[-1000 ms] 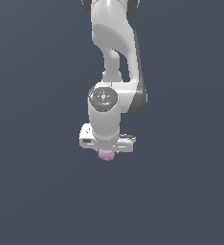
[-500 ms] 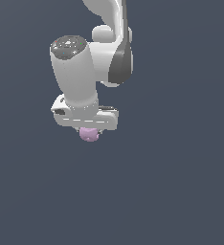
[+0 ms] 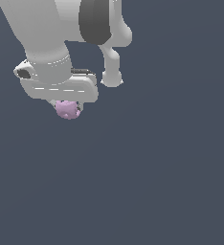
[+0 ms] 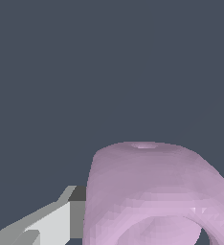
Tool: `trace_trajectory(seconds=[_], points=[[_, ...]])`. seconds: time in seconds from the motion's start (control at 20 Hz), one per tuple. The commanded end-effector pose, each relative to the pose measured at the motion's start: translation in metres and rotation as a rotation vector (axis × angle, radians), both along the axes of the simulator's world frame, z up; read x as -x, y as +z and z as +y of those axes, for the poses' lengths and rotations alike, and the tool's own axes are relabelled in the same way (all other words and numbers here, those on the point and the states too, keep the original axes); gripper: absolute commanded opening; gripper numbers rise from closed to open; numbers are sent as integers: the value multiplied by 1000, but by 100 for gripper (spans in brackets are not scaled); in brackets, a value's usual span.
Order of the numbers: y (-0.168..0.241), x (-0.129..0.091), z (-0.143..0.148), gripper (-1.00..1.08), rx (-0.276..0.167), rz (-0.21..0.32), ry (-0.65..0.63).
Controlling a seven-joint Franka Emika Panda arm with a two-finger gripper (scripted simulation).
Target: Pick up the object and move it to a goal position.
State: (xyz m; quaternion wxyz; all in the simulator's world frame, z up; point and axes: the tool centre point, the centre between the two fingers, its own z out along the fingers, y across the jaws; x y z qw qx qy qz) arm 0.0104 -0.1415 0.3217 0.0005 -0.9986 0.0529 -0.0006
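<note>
here you see the white, blocky gripper point(image 3: 67, 106) clamped on the small pale pink-lilac rounded object point(image 3: 67, 109), which pokes out just beneath the hand. the fingers are mostly hidden behind it. in the wrist view the object point(image 4: 157, 191) is cut off, beside one grey-white finger point(image 4: 47, 225).

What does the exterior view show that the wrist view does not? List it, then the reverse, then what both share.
Only the exterior view shows the white arm with its dark joint band and the whole pincer body above the object, which pokes out small beneath it. Only the wrist view shows the object's rounded, ring-like form up close, and one grey-white finger beside it. Both show the pale pink-lilac object at the pincer against a plain dark blue-grey background.
</note>
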Motion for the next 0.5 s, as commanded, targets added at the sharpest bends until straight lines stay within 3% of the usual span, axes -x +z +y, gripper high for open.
trace_trajectory(seconds=[0.0, 0.45], points=[[19, 6, -12, -100, 0, 1, 1], [51, 13, -32, -100, 1, 1, 1]])
